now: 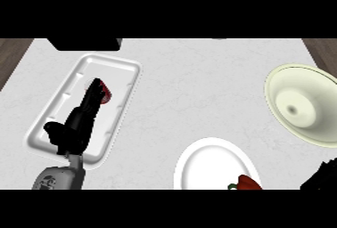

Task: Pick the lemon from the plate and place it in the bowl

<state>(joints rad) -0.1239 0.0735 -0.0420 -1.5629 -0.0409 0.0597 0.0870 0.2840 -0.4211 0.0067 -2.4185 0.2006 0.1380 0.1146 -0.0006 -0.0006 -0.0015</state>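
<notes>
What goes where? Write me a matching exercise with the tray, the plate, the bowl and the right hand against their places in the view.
Things:
1. tray
2. plate
3. bowl
4. right hand

Places:
A. lower right corner
B. left side
C. right edge, upper part
D. bottom middle

Pairs: 1-B, 2-D, 3-C, 4-A

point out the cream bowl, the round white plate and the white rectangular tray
cream bowl (293, 84): head view, on its inner wall, left of centre.
round white plate (211, 162): head view, on its bare middle.
white rectangular tray (108, 67): head view, on its bare floor near the far end.
</notes>
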